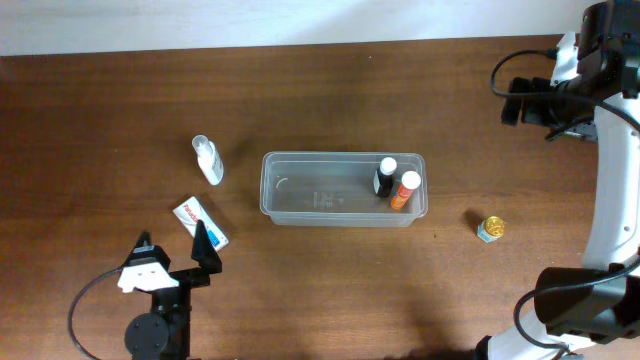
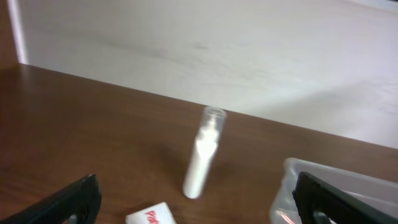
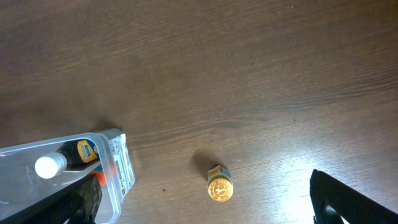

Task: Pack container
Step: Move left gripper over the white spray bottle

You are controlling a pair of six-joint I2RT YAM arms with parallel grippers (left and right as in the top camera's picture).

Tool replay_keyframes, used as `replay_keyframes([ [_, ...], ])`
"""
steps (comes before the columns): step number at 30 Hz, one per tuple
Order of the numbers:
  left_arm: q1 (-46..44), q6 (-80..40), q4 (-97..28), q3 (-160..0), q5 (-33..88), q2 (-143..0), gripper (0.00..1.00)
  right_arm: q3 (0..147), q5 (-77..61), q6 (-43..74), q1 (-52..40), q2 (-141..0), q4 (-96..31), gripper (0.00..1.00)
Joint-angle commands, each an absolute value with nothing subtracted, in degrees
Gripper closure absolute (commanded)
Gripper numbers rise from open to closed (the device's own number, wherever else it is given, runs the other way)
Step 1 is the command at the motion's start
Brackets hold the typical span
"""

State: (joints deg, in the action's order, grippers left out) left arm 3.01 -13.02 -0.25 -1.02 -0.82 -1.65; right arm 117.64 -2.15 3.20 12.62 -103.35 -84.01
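The clear plastic container point(image 1: 300, 200) lies at the table's middle. In its right end stand a black bottle point(image 1: 385, 176) and an orange bottle point(image 1: 404, 190), both white-capped. A white bottle point(image 1: 208, 160) and a small white box point(image 1: 200, 222) lie left of it, and a gold-capped jar point(image 1: 490, 229) stands to its right. My left gripper point(image 1: 172, 248) is open and empty just in front of the box. Its wrist view shows the white bottle point(image 2: 204, 152), the box corner point(image 2: 152, 215) and the container's end point(image 2: 292, 186). My right gripper point(image 1: 525, 103) is open, empty and high above the table, well behind the jar point(image 3: 219, 185).
The right wrist view shows the container's right end point(image 3: 118, 162) with the black bottle point(image 3: 62, 160) in it. A pale wall runs along the table's far edge point(image 2: 249, 56). The arm bases stand at the front left and front right.
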Motion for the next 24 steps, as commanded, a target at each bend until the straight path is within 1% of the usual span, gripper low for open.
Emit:
replay_keyframes([
  [1, 3.2, -11.8, -2.0, -6.7, 2.9, -2.1, 0.01, 118.9, -1.7, 3.5, 12.9, -102.8, -84.0, 0.02],
  [5, 3.1, -11.1, -9.0, -16.4, -2.4, -5.7, 0.01, 118.9, -1.7, 3.5, 12.9, -102.8, -84.0, 0.02],
  [7, 3.1, -8.5, -12.0, -22.3, -3.8, -10.0, 0.01, 118.9, -1.7, 3.5, 12.9, -102.8, -84.0, 0.02],
  [10, 3.1, -4.4, -15.7, -31.7, -4.4, -19.4, 0.01, 118.9, -1.7, 3.5, 12.9, -102.8, -84.0, 0.02],
  [13, 3.1, -0.7, -20.0, -42.8, -4.3, -31.9, 0.0, 118.9, -1.7, 3.5, 12.9, -102.8, -84.0, 0.02],
  [16, 3.1, 2.3, -26.9, -57.2, -4.3, -46.2, 0.01, 118.9, -1.7, 3.5, 12.9, -102.8, -84.0, 0.02],
  [19, 3.1, 3.6, -38.9, -75.0, -4.3, -60.8, 0.0, 118.9, -1.7, 3.5, 12.9, -102.8, -84.0, 0.02],
  [24, 3.1, 4.6, -62.5, -105.6, -4.3, -83.2, 0.01, 118.9, -1.7, 3.5, 12.9, -102.8, -84.0, 0.02],
])
